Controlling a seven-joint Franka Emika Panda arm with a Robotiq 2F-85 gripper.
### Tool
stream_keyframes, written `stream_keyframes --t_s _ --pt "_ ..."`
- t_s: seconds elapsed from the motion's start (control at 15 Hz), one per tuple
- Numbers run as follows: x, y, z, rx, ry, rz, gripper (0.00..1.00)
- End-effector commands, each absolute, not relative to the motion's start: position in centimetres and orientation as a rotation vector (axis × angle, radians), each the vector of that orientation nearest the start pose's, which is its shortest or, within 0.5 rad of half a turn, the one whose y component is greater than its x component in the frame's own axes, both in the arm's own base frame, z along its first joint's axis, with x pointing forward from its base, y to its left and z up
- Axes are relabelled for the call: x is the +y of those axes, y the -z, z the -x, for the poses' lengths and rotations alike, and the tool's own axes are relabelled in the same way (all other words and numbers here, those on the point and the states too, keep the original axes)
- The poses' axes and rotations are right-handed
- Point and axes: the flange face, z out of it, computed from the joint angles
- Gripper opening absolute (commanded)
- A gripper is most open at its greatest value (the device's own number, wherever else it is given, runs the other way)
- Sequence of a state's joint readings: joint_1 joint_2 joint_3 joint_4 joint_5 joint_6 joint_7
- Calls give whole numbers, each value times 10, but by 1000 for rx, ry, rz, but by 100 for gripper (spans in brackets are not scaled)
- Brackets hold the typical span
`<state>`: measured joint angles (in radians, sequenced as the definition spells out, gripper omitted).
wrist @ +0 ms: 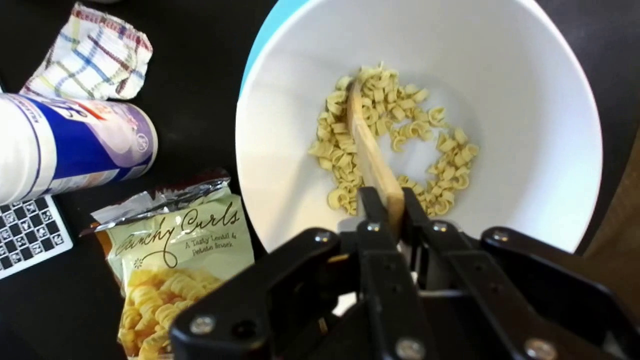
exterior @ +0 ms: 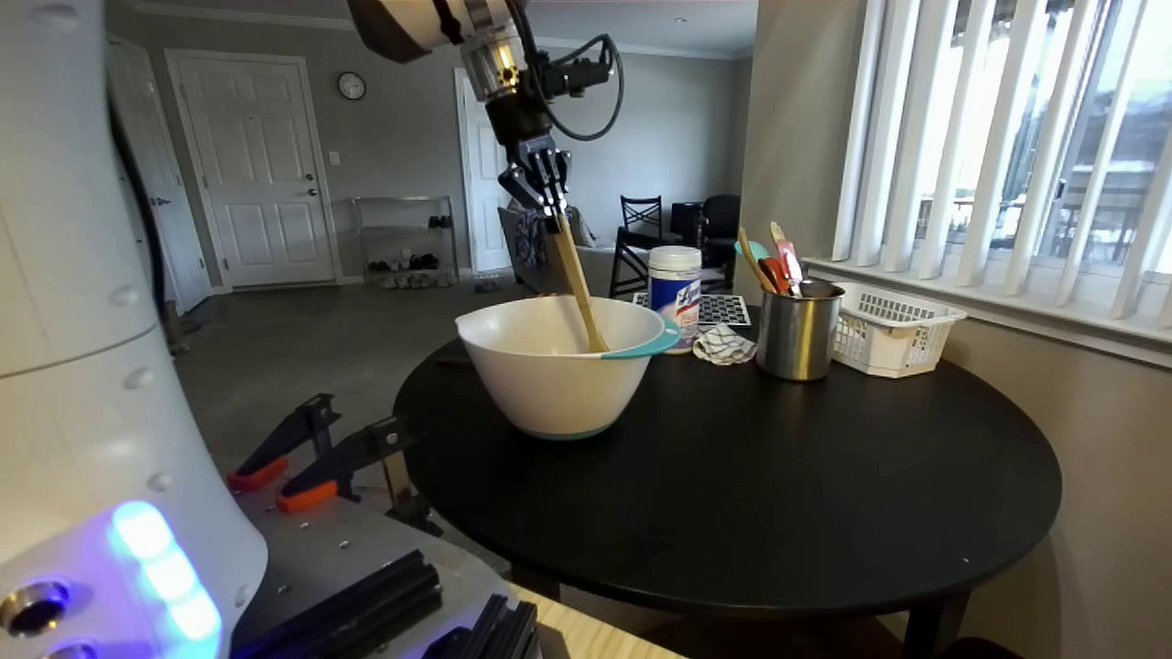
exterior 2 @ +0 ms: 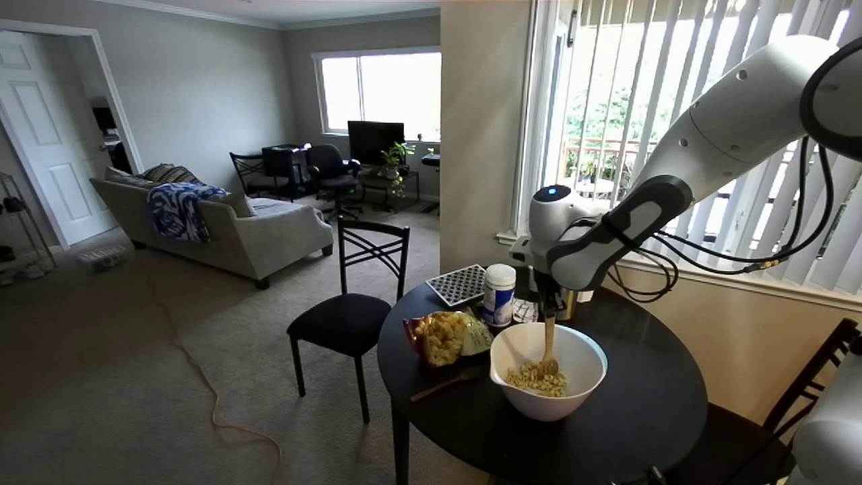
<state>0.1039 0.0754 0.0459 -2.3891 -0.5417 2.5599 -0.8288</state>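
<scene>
My gripper point(wrist: 391, 202) is shut on the handle of a wooden spoon point(wrist: 372, 155). The spoon leans down into a large white bowl point(wrist: 530, 120), its lower end among small pale-yellow curled pieces point(wrist: 452, 172) on the bowl's floor. The pieces lie in a rough ring with bare bowl in the middle. In an exterior view the gripper point(exterior: 555, 218) is above the bowl point(exterior: 554, 394) and the spoon point(exterior: 575, 270) slants down inside it. Another exterior view also shows the gripper point(exterior 2: 551, 311), the spoon point(exterior 2: 549, 340) and the pieces point(exterior 2: 528, 382). The bowl stands upright on a round black table point(exterior: 824, 494).
Beside the bowl lie an open snack bag point(exterior 2: 444, 339) and a second wooden spoon point(exterior 2: 441, 387). A wipes canister point(exterior: 675, 297), a checked cloth point(exterior: 724, 345), a patterned board point(exterior 2: 459, 285), a metal pot of utensils point(exterior: 798, 334) and a white basket point(exterior: 893, 334) stand farther along.
</scene>
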Motion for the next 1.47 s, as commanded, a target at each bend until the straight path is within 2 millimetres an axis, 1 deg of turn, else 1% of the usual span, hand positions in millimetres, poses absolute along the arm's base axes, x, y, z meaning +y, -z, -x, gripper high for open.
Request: stream_keyframes --t_s 0.0,0.07,0.27,0.4,0.6,0.73,0.93,1.07,1.27,1.4 --pt "68 -291 -493 -2280 -153 2627 6" --pt "65 -290 -492 -2272 -176 2626 6" --pt "66 -284 -485 -2289 -235 2552 6" --pt "67 -278 -481 -2319 -336 2468 6" --pt "70 -281 -478 -2368 -430 2367 6" --pt "76 -283 -478 -2411 -448 2264 6" --pt "88 -286 -480 -2491 -401 2095 6" --pt "96 -290 -481 -2543 -332 2004 6" --pt "107 -297 -484 -2579 -234 1925 6" --pt "114 -302 -486 -2552 -166 1888 6"
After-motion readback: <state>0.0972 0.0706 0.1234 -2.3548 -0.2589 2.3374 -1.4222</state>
